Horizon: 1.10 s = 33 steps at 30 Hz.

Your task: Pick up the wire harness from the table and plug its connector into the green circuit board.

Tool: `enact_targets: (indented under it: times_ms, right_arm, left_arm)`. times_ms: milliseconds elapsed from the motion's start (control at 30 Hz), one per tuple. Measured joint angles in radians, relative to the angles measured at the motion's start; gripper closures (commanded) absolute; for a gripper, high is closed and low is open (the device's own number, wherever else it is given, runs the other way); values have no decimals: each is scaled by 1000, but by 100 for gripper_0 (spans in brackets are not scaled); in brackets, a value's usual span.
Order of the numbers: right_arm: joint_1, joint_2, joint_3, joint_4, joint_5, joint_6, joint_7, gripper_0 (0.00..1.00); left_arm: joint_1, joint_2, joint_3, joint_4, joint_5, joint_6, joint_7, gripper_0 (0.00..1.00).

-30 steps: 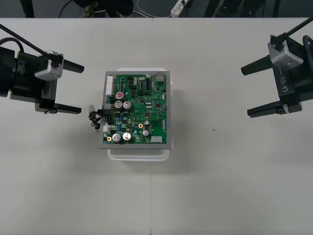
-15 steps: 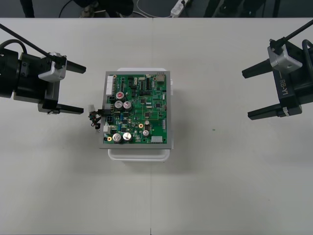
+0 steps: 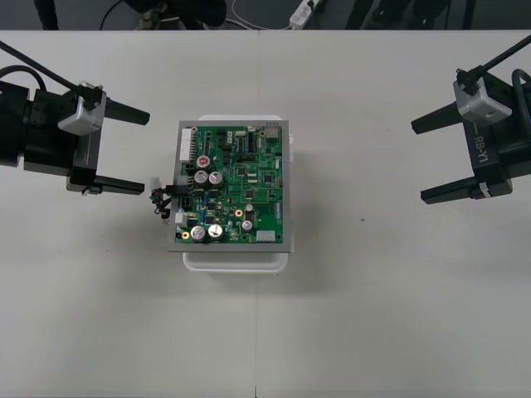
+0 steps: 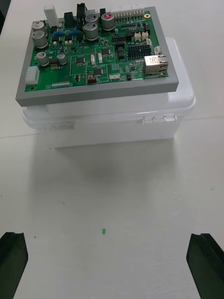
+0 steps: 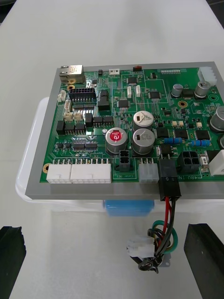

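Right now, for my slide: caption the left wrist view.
Black plug seated at the edge of the green circuit board, wires trailing toward the open left gripper.

I have the left arm [image 3: 29, 133] reaching in over the left edge of the table [image 3: 348, 315]. The left gripper [image 3: 146, 154] points inward toward the middle. Its black fingers [image 5: 10, 264] are spread wide, one nearer the far edge and one nearer the near edge. The right arm [image 3: 510, 124] comes in over the right edge, slightly angled. The right gripper [image 3: 417, 162] also faces inward, with its fingers [image 4: 205, 264] just as far apart. The two grippers are well apart from each other.
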Motion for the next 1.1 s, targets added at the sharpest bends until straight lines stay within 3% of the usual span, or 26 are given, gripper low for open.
enact_targets:
  times_ms: [1100]
  right_arm:
    - [159, 77, -82, -106, 41, 0, 1, 0]
  left_arm:
    - [0, 0, 0, 1, 4, 0, 0, 0]
